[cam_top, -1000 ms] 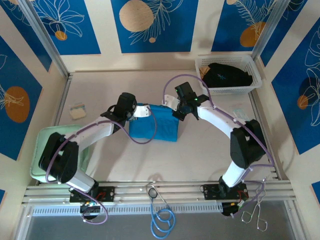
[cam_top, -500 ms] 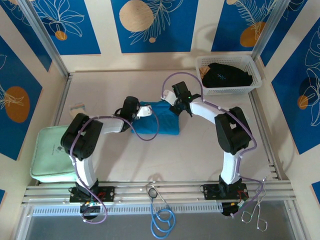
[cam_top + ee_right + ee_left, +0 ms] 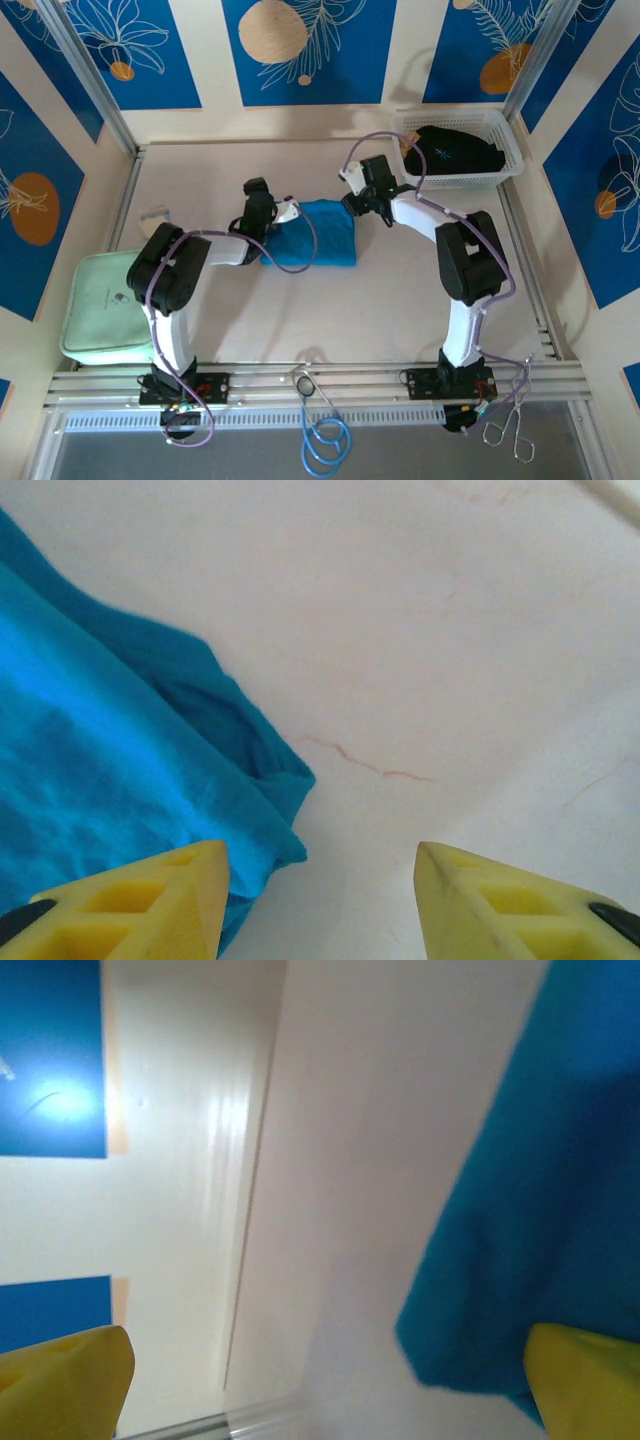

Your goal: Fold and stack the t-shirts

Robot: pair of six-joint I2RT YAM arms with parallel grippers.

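Where the left arm doubles back at its elbow, its wrist hides the left edge of the teal t-shirt. The left jaws stand wide and empty, one yellow fingertip over or against the cloth, I cannot tell which. The right arm bends likewise. The right jaws are parted and empty over bare bench, the soft creased hem beside their left tip. Folded roughly square, the shirt lies between both pairs. Beyond the right jaws, the black t-shirt sits bunched in a white mesh basket, its outline unclear.
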